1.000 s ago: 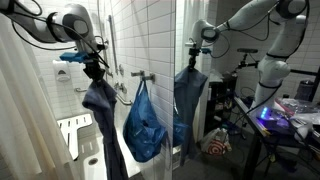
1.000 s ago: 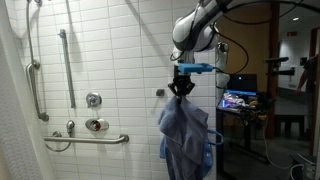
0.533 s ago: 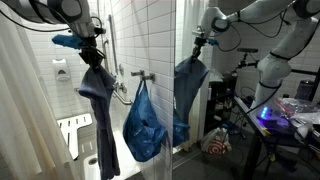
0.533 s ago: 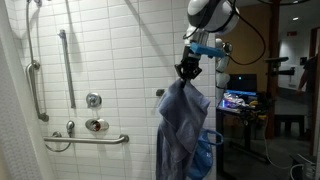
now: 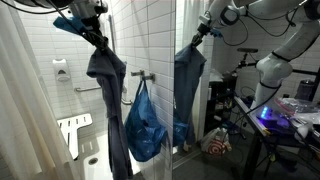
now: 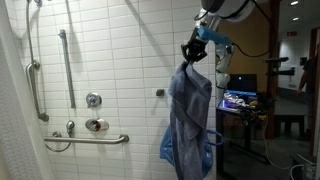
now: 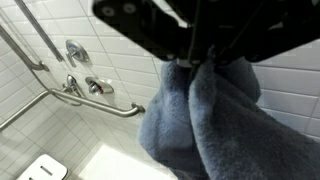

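We log the gripper clamped shut on the top of a grey-blue towel. The towel hangs straight down from it, high in front of the white tiled wall. In an exterior view, a blue bag hangs on a wall hook at the towel's 4 o'clock, just beside it. In the wrist view, a grab bar lies at the towel's 9 o'clock.

The towel is looking like matt, fuzzy cloth; the wall tiles are gleaming glossy, the grab bar shining metallic.
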Robot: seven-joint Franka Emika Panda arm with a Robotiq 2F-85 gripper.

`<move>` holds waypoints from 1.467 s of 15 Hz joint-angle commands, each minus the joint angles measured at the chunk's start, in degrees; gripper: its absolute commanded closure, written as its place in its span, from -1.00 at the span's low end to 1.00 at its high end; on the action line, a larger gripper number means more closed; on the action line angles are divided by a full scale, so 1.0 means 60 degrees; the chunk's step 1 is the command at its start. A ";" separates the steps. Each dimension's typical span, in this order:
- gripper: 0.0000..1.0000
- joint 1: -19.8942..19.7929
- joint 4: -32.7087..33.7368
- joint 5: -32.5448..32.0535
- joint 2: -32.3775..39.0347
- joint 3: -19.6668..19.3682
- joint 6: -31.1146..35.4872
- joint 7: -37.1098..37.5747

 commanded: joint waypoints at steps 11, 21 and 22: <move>0.97 -0.3087 -0.0531 -0.1467 0.0305 0.1389 0.4539 0.3064; 0.97 -0.8847 -0.0532 -0.4036 -0.0118 0.5471 0.7045 0.7691; 0.97 -0.9165 -0.0540 -0.3987 -0.0240 0.5707 0.7082 0.7861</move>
